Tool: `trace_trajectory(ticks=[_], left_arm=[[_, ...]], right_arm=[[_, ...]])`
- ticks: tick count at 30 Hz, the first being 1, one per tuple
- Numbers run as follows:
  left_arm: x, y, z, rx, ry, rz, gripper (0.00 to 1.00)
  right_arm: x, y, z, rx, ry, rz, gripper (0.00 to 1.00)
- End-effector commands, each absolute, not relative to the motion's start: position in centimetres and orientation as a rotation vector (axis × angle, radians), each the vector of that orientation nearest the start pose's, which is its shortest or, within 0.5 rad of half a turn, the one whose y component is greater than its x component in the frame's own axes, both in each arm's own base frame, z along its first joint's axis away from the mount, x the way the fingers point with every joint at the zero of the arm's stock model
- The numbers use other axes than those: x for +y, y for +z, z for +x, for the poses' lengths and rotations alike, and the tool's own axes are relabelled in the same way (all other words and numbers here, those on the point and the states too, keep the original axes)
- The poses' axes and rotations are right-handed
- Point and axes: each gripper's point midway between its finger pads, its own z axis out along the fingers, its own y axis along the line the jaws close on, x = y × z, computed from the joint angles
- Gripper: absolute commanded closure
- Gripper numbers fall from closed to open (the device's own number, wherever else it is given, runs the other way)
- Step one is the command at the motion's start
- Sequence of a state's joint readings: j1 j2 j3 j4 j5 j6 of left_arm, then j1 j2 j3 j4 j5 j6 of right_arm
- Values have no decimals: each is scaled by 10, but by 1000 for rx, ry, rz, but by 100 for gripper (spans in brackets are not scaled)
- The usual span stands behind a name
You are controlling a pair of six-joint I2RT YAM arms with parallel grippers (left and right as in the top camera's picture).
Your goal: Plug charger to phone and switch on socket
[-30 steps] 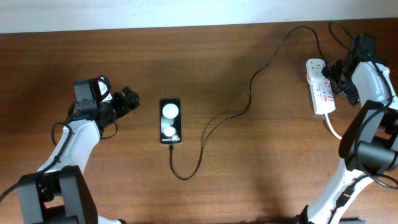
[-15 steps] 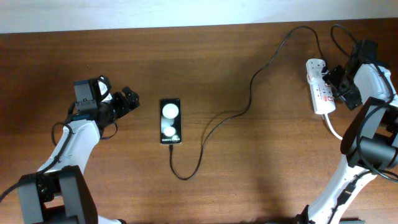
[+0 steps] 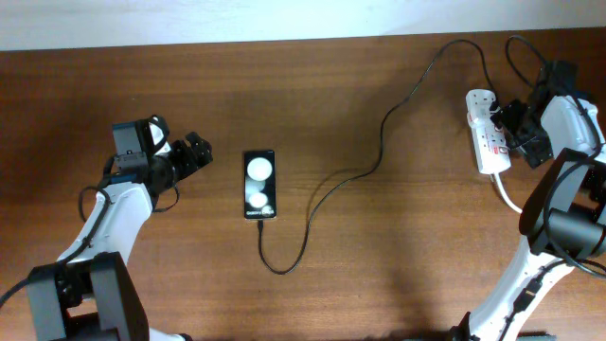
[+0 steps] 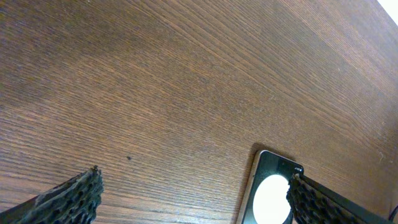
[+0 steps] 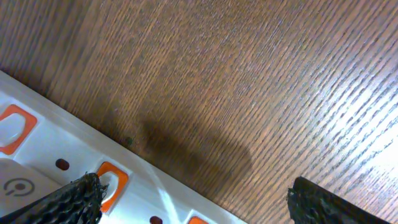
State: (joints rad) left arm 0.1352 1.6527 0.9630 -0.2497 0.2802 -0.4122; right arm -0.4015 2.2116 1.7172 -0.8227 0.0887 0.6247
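The black phone (image 3: pixel 259 184) lies flat at centre left, two white spots on it; its top end shows in the left wrist view (image 4: pixel 268 197). The thin black charger cable (image 3: pixel 365 169) runs from the phone's near end, loops, and goes up to the far right behind the white socket strip (image 3: pixel 487 133). My left gripper (image 3: pixel 195 152) is open, just left of the phone, with both fingers short of the phone's edge (image 4: pixel 193 199). My right gripper (image 3: pixel 512 121) is open at the strip's right side, one finger over an orange switch (image 5: pixel 111 182).
The strip's thick white cord (image 3: pixel 508 196) trails toward the near right. The table's far edge meets a pale wall (image 3: pixel 284 19). Bare wooden tabletop (image 3: pixel 398 256) lies between phone and strip.
My right gripper has come down slightly at the strip's side. The left arm, phone and cable have not moved.
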Motion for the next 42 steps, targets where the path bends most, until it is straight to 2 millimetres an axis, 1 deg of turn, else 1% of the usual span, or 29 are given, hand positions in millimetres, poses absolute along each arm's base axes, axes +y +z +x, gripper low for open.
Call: trace_trajectory(ticks=[1, 8, 10, 11, 13, 14, 17, 19, 42], left_arm=[[8, 78, 412, 2443, -473, -576, 1], [8, 78, 412, 2443, -473, -576, 1], [8, 78, 412, 2443, -473, -576, 1], [8, 78, 412, 2443, -473, -575, 1], [8, 78, 412, 2443, -473, -576, 1], [8, 78, 412, 2443, -473, -576, 1], [8, 78, 412, 2443, -473, -575, 1], [8, 78, 412, 2443, -473, -575, 1], [8, 78, 412, 2443, -473, -576, 1]], right_arm=[[-162, 3, 439, 2633, 86, 1374, 1], [-161, 2, 436, 2644, 84, 1381, 1], [-163, 1, 429, 2661, 39, 1393, 1], [-166, 1, 424, 2692, -7, 1360, 1], [-165, 1, 423, 2831, -23, 1062, 1], [-165, 1, 422, 2859, -27, 999, 1], [-164, 0, 420, 2875, -29, 974, 1], [-164, 0, 420, 2912, -36, 863, 1], [-164, 0, 420, 2910, -35, 865, 1]])
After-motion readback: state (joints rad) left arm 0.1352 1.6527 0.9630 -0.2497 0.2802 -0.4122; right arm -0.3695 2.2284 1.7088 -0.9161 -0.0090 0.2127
